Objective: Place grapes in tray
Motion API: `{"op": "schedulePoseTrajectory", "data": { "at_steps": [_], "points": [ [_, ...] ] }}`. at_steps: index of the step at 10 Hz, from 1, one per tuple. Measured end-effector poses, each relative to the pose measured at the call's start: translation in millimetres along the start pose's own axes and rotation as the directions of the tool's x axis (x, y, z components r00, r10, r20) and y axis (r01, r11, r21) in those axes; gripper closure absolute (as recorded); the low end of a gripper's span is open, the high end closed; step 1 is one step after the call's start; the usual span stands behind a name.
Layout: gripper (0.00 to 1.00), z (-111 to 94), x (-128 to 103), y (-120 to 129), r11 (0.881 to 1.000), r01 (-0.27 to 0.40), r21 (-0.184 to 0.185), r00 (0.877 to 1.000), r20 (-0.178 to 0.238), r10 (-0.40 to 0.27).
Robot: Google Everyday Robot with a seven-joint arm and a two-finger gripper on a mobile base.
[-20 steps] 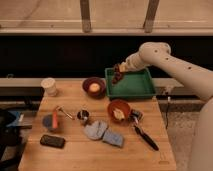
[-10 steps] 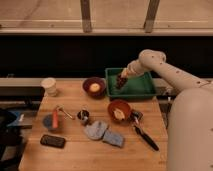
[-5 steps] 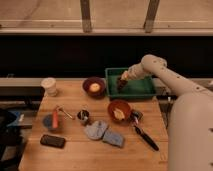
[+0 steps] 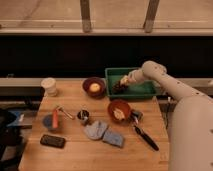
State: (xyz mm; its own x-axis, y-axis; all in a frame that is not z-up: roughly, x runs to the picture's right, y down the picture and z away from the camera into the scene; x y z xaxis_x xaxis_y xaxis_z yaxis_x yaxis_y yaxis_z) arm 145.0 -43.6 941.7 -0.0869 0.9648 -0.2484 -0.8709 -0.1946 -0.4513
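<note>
Where claw [image 4: 123, 81] sits | grapes [image 4: 119, 88] released or not, unclear | in tray [image 4: 145, 91]

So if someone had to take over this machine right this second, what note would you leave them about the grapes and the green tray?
Gripper: reaching into the left part of the tray, low over its floor.
Grapes: inside the tray at its left end, right under the gripper; whether they are released cannot be told.
Done: grapes carried to the tray and lowered in.
Left: lift the arm out without dragging the grapes or knocking the maroon bowl beside the tray.
</note>
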Motion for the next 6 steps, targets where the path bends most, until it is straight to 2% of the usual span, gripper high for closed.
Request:
{"op": "schedulePoseTrajectory", "data": {
  "at_steps": [6],
  "points": [
    [0.2, 1.2, 0.2, 1.8, 1.0, 0.001, -0.002, 1.0, -0.002, -0.001]
  ]
}}
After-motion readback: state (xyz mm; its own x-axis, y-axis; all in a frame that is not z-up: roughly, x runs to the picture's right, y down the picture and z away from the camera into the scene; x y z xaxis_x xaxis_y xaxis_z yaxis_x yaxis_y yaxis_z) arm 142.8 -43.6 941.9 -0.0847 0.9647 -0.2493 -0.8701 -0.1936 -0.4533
